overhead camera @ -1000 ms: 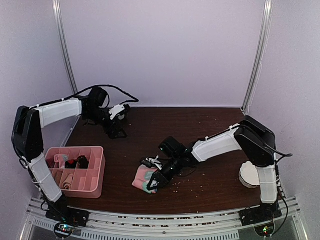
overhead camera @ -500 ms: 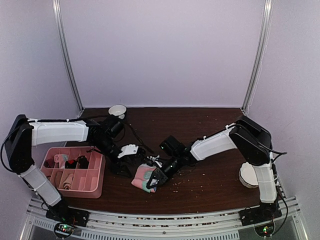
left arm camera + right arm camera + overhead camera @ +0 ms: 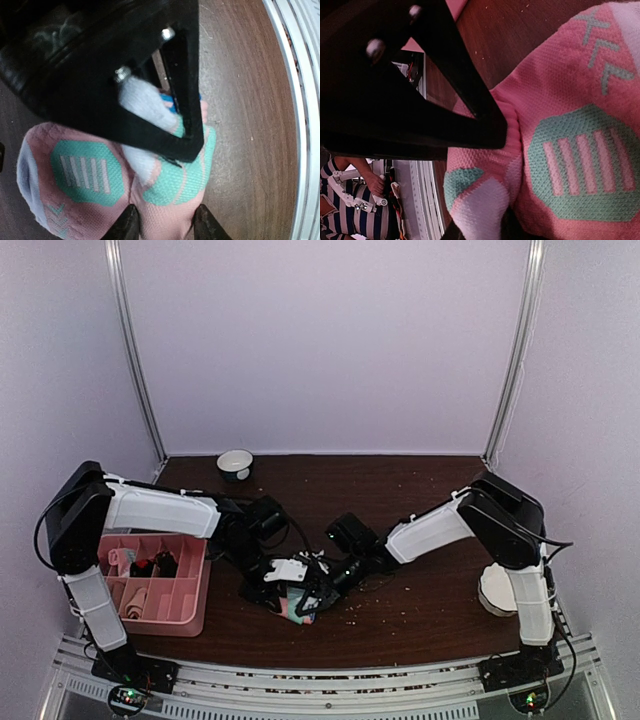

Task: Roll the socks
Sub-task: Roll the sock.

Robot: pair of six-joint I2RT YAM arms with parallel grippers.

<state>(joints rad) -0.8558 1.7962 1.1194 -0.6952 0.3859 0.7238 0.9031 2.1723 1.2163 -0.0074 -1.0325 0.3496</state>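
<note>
The pink socks (image 3: 294, 606) with mint-green patches lie bunched at the front middle of the brown table, and both grippers meet on them. In the left wrist view my left gripper (image 3: 167, 227) has its two black fingertips (image 3: 126, 226) pressed against either side of a fold of the pink socks (image 3: 165, 210). My right gripper (image 3: 481, 233) is shut on the pale toe end of the pink socks (image 3: 485, 205). In the top view the left gripper (image 3: 284, 586) and the right gripper (image 3: 318, 592) stand almost touching over the bundle.
A pink divided tray (image 3: 196, 585) with small rolled items stands at the front left. A small white bowl (image 3: 236, 463) sits at the back left by the wall. A white object (image 3: 496, 589) lies at the right edge. Crumbs speckle the table (image 3: 416, 575).
My left arm swung from the back left corner down to the sock bundle and its jaws closed in on a fold. The right gripper kept its hold in place.
</note>
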